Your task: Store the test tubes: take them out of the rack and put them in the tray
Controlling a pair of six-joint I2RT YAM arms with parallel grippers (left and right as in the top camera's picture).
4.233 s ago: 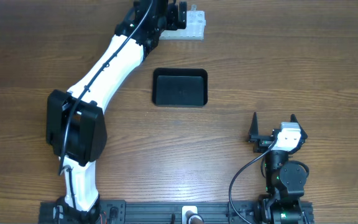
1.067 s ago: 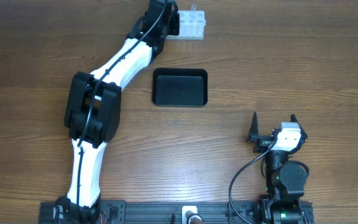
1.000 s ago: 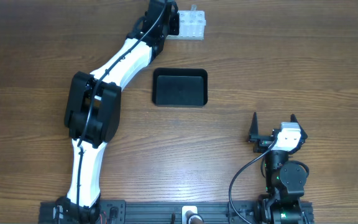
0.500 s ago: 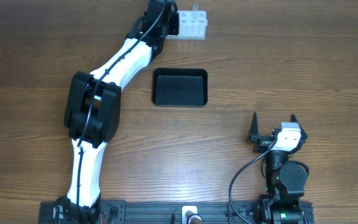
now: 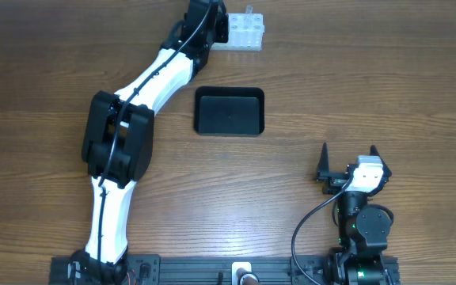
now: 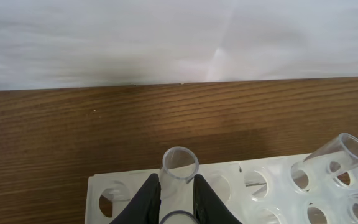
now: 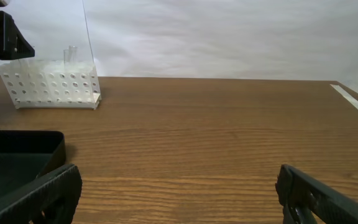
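Left gripper (image 6: 178,198) farther out now, at the white plastic rack (image 6: 124,184), tight around an upright clear test tube (image 6: 179,165), mouth up.

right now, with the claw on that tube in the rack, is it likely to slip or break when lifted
The test tube looks clear, smooth and thin-walled, so it may slip in the left claw and could crack if squeezed hard. Hollow, so likely light. Round, so it may roll in the tray.
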